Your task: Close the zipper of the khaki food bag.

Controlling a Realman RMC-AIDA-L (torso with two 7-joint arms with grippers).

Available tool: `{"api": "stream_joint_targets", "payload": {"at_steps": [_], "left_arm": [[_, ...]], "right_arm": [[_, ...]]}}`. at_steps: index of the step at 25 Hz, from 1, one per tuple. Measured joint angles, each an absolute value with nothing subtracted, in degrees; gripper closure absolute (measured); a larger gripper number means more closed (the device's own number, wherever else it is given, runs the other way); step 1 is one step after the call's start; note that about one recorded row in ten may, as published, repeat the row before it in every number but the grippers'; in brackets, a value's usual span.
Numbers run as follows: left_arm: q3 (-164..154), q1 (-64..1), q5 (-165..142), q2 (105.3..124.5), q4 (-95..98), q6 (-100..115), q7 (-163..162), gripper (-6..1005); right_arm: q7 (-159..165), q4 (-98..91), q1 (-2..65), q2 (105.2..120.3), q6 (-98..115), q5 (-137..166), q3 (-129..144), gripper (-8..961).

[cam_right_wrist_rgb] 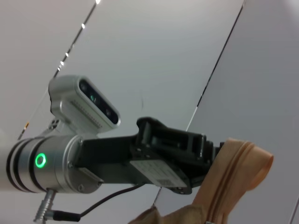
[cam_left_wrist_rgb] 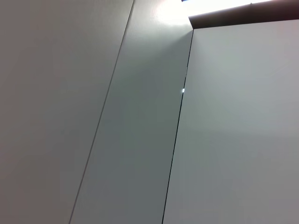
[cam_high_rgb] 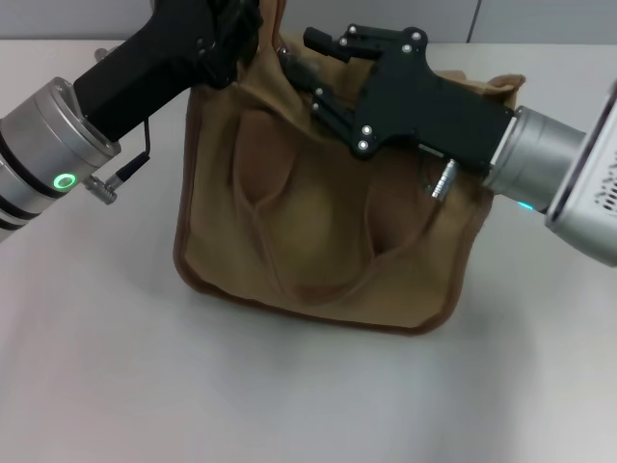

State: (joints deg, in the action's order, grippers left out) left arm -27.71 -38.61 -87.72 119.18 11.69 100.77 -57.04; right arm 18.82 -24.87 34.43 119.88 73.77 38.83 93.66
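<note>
Khaki bag point(cam_high_rgb: 318, 241): upright on tabletop point(cam_high_rgb: 116, 367), top corner pulled up.
Left gripper point(cam_high_rgb: 236, 43): pinching bag's top corner, bracing it.
Right gripper point(cam_high_rgb: 318, 63): at zipper point(cam_right_wrist_rgb: 229, 172) line; fingers partly open.

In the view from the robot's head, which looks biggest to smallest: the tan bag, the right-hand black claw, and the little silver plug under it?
1. The bag
2. The right gripper
3. The silver plug

The gripper sits nearer the camera, yet the order looks clear.

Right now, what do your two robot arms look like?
Both arms have silver metal wrists with glowing ring lights, green on the left and blue on the right, and flat black grippers. The left gripper has a thin black cable; the right gripper shows small silver screws.
</note>
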Motion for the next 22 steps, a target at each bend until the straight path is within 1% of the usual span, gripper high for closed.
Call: {"api": "stream_joint_targets", "payload": {"at_steps": [18,22], "left_arm": [[-27.62,-38.74,-87.7,119.18,11.25,100.66,-56.84,948],[-27.55,-38.64,-87.69,119.18,11.25,100.59,-56.65,947]], "right_arm": [[18.77,-25.51,34.24,119.88,72.61,38.05,95.58,664],[18.62,-25.36,34.12,119.88,72.77,38.04,95.5,735]]}}
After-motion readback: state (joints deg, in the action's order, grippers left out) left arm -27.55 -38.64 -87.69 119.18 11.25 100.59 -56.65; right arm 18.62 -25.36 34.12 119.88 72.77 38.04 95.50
